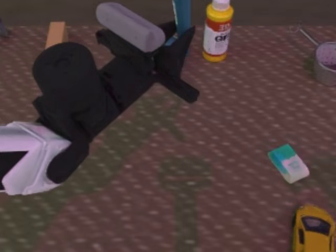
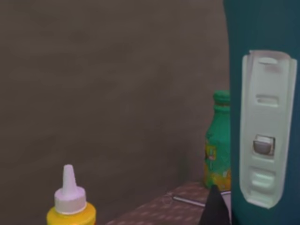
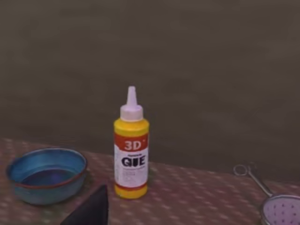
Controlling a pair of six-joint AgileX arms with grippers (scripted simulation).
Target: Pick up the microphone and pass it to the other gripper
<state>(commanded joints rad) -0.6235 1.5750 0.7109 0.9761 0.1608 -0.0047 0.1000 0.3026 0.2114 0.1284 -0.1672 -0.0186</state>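
The microphone (image 1: pixel 182 14) shows its teal handle at the top view's far edge, left of the yellow bottle; its head is out of view. My left gripper (image 1: pixel 177 43) reaches there from the near left and is shut on the handle. In the left wrist view the microphone (image 2: pixel 262 28) fills the side of the picture, its white button strip (image 2: pixel 267 131) facing the camera and one black fingertip (image 2: pixel 214 208) beside it. The other gripper, my right gripper (image 3: pixel 96 206), is outside the top view; only a dark tip of it shows in the right wrist view.
A yellow white-capped bottle (image 1: pixel 218 32) stands right of the microphone. A metal strainer (image 1: pixel 325 63) lies far right, a teal-and-white box (image 1: pixel 289 164) near right, a yellow toy car (image 1: pixel 313 229) at the near right corner. A wooden block (image 1: pixel 56 34), blue bowl (image 3: pixel 46 174) and green bottle (image 2: pixel 219 140) also stand about.
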